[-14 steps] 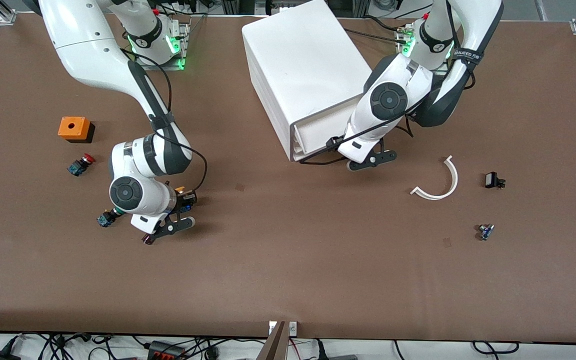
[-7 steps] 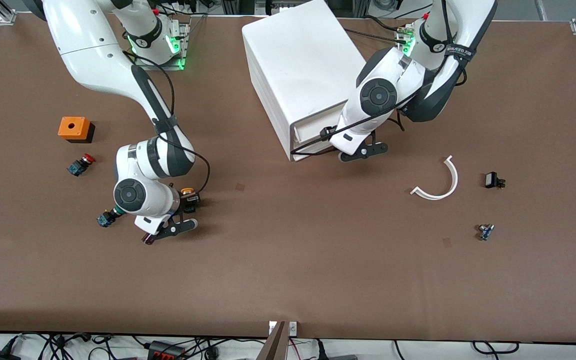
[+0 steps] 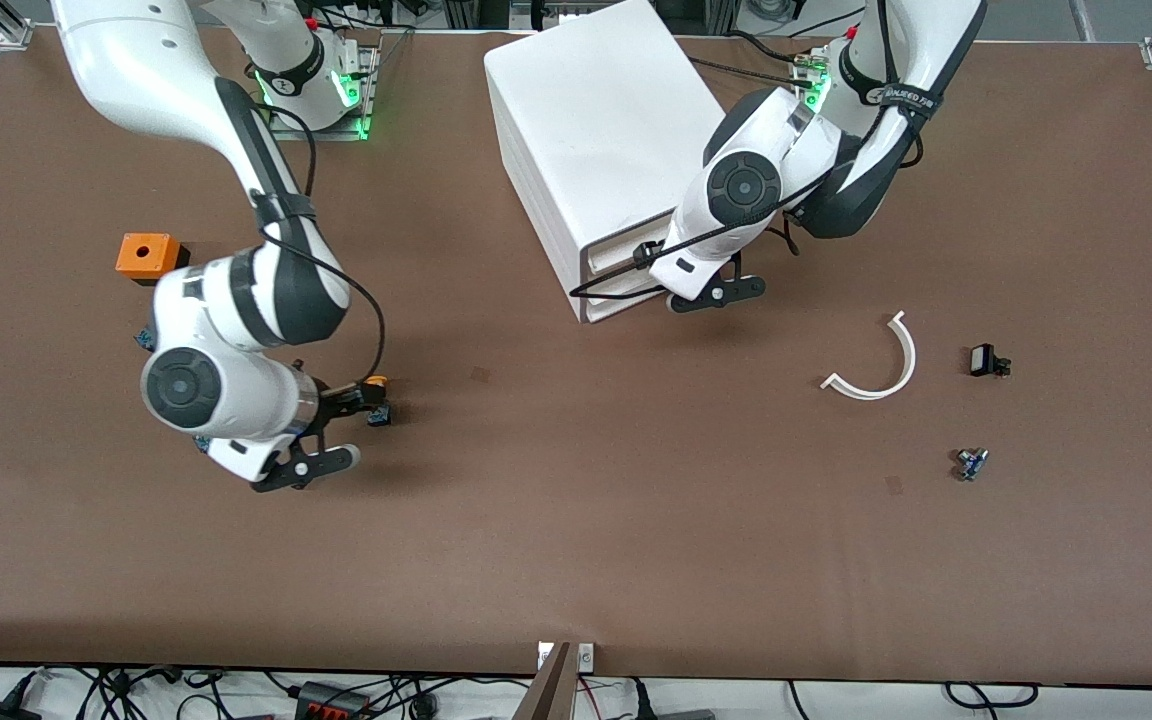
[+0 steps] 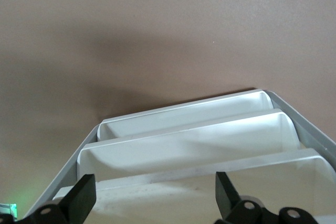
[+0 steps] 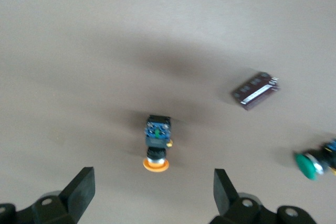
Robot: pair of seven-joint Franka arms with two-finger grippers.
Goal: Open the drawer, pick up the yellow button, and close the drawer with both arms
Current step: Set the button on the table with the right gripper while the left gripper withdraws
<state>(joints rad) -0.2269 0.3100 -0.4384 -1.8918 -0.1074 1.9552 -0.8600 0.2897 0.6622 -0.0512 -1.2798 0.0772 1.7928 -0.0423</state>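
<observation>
The small orange-yellow-capped push button (image 3: 377, 386) (image 5: 157, 147) with a black-and-blue body lies on its side on the brown surface (image 3: 576, 520), toward the right arm's end and nearer the front camera than the large white box cabinet (image 3: 601, 140). The right gripper (image 3: 334, 428) (image 5: 152, 192) hangs over the surface just beside it, jaws spread wide and empty; in the right wrist view the button sits between the two fingertips (image 5: 81, 190) but lower, untouched. That view also shows a green-capped button (image 5: 314, 162) and a small dark rectangular part (image 5: 255, 91) lying apart from it.

The left gripper (image 3: 678, 285) (image 4: 155, 195) is at the cabinet's front, jaws wide with nothing in them, at the shallow white plastic top drawer (image 3: 626, 248) (image 4: 210, 179), whose front stands slightly proud of the drawers under it.

An orange square box (image 3: 148, 256) with a round hole sits toward the right arm's end. A curved white plastic strip (image 3: 881, 362) lies toward the left arm's end.
</observation>
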